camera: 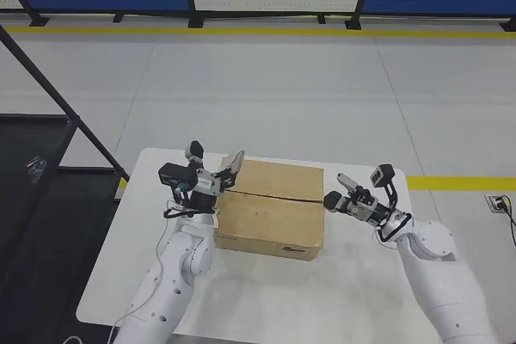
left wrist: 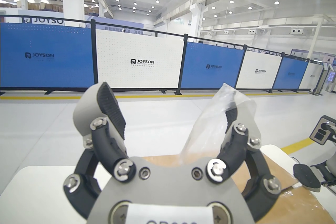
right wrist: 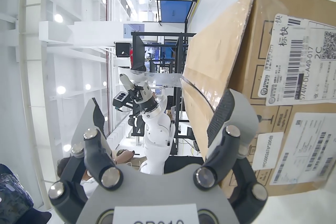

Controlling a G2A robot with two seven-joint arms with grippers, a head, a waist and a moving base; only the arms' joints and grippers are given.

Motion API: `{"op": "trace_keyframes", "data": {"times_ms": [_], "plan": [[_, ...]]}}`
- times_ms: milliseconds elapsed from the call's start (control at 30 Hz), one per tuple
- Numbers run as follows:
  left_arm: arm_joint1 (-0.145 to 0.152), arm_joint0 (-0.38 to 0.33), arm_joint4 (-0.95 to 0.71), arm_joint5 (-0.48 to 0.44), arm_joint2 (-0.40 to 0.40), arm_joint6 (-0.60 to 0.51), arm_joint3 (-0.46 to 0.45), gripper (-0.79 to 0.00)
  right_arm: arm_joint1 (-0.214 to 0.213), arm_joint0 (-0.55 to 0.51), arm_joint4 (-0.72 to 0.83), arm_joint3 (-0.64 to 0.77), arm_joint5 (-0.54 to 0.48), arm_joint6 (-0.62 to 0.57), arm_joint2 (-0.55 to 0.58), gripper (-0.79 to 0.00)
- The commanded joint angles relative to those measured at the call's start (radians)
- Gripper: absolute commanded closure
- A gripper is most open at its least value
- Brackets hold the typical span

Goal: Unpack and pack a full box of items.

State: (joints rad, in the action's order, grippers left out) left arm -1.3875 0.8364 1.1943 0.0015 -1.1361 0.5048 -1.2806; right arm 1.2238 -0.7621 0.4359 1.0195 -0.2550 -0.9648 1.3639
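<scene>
Left gripper point(camera: 215, 156) is released at the cardboard box's point(camera: 275, 211) left end, with clear tape point(left wrist: 210, 125) clinging to one finger. Right gripper point(camera: 336, 192) is released beside the right end.

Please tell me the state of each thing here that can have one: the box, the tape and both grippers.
cardboard box: flaps shut, upright on the table.
clear tape: partly peeled from the box's top seam, one end stuck to a finger of the left gripper.
left gripper: open.
right gripper: open, empty, beside the box's labelled end.
</scene>
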Motion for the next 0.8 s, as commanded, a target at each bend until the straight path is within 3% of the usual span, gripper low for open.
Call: {"op": "trace_keyframes", "data": {"times_ms": [0,767], "plan": [[-0.004,-0.006,0.009,-0.003,0.012,0.0,0.012,-0.785,-0.002,-0.005,-0.001,0.003,0.003,0.0,0.002,-0.785],[-0.056,-0.074,0.074,-0.012,0.126,-0.003,0.146,-0.785,-0.026,-0.056,0.02,0.016,-0.006,0.001,0.046,-0.785]]}}
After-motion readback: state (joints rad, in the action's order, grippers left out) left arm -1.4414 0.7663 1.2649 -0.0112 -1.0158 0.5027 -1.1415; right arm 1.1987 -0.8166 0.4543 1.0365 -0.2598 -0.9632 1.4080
